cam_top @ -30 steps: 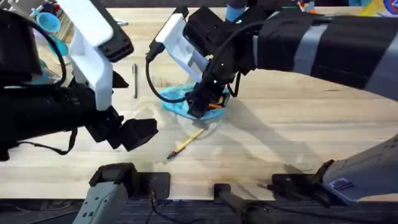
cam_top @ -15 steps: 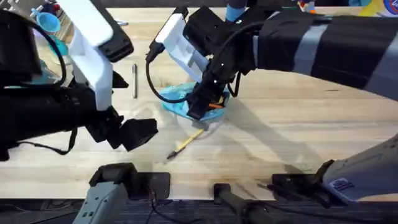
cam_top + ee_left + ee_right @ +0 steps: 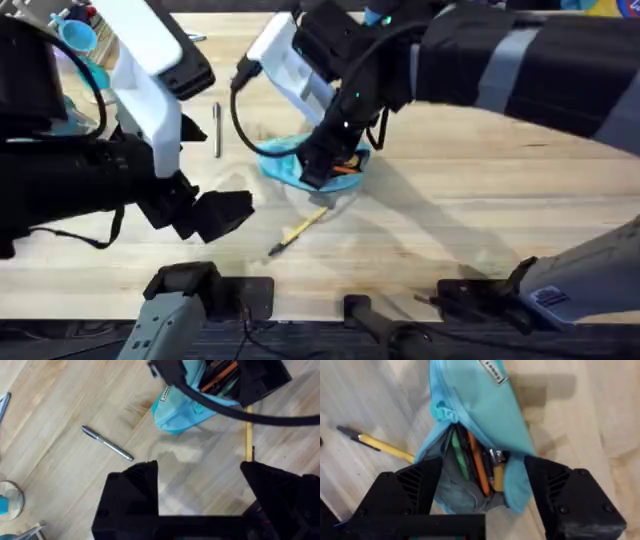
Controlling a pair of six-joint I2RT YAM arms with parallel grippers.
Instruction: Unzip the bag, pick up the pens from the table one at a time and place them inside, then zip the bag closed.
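Claw on the right (image 3: 482, 491) is spread wide open right over the bag (image 3: 470, 415), one finger on each side of its gaping mouth, not pinching anything as far as I can see. You can see orange, green and yellow sticks already sitting inside. Bag lies on the desk (image 3: 470, 210) around the middle. Tan pen (image 3: 298, 230) is just beside the bag on the near side, silver pen (image 3: 216, 130) a bit off to the left. Left claw (image 3: 200, 485) is wide open too, empty, hovering above bare desk near both.
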